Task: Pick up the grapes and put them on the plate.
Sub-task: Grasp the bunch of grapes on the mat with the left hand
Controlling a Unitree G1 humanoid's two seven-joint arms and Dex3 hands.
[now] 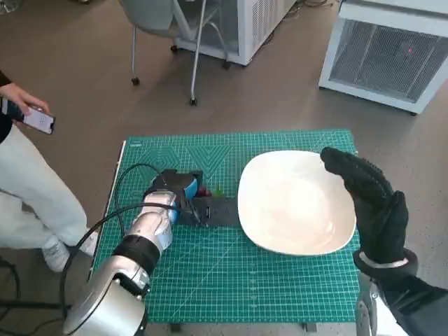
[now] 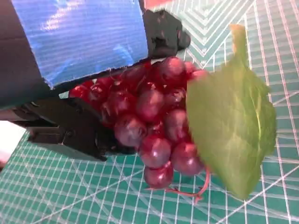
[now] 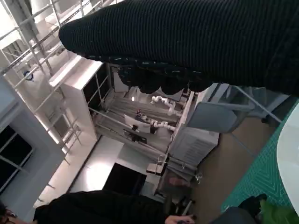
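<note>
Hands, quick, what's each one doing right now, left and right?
Left hand: closed around the grapes, which are on the mat.
Right hand: open, holding nothing, raised above the plate.

Blue-taped left hand (image 1: 183,194) — knitted black right hand (image 1: 371,210).

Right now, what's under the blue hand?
Red grapes with a green leaf sit under the left hand, on the green mat. The hand covers part of the bunch.
</note>
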